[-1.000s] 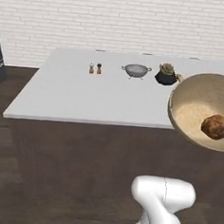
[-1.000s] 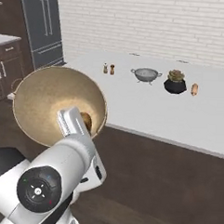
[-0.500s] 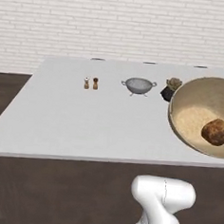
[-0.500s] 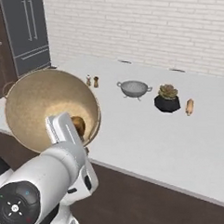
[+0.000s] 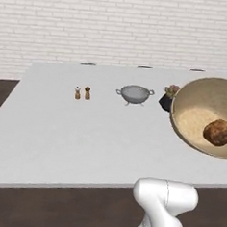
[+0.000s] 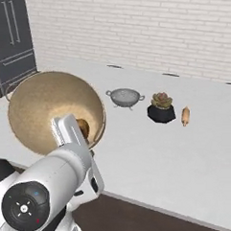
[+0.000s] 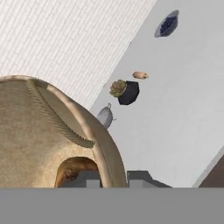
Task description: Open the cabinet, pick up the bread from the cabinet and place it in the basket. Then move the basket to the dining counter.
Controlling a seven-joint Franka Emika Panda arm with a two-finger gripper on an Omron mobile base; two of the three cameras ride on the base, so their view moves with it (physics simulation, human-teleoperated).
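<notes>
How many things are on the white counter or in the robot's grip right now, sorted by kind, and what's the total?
Basket: 1
Bread: 1
Shakers: 2
Metal colander: 1
Potted succulent: 1
Small tan oblong item: 1
Dark bowl: 1
Total: 8

Base cams fwd/down, share dining counter (image 5: 60,140); hand cam close on basket (image 7: 39,144).

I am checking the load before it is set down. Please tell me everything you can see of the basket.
The basket is a tan, woven bowl with a rounded bottom and a rope-like handle at its rim. It is held tilted above the dining counter, its opening turned toward the cameras. The bread lies inside, low against the wall. In the hand view the gripper straddles its rim.
</notes>
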